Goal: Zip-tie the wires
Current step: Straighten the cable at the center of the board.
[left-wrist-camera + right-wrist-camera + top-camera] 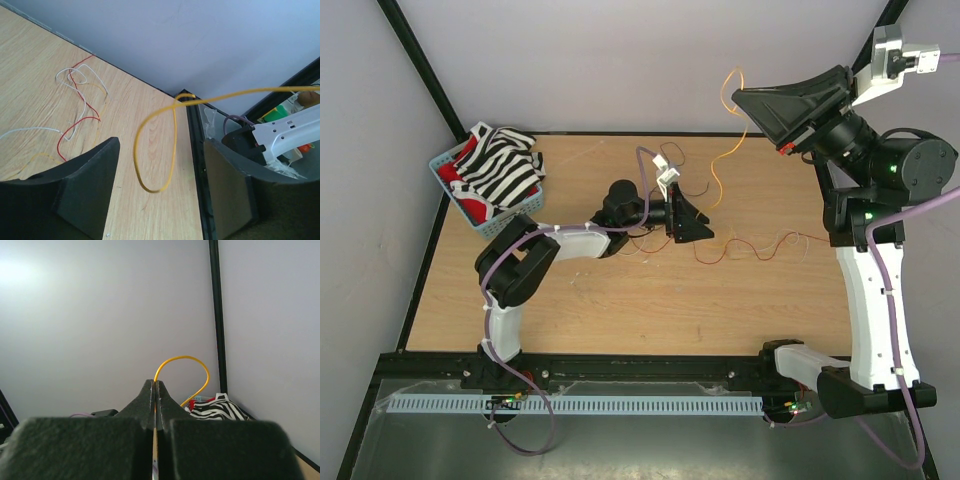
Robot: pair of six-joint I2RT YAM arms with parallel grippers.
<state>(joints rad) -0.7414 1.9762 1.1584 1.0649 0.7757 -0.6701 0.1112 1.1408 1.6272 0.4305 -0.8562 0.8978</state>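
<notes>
One yellow wire (pixel 182 357) pinched in right tool (pixel 155 385); left tool (pixel 160 150) agape, empty; wood table (pixel 620 300), pale walls (pixel 620 60).

yellow wire (pixel 182 357): lower end hidden inside right hand (pixel 156 386) | near fingers (pixel 75 450): blurred

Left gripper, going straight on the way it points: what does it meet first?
Most likely the yellow wire loop hanging just ahead of the left gripper, whose jaws are open; beyond it lies the table edge. Depth is unclear.
</notes>
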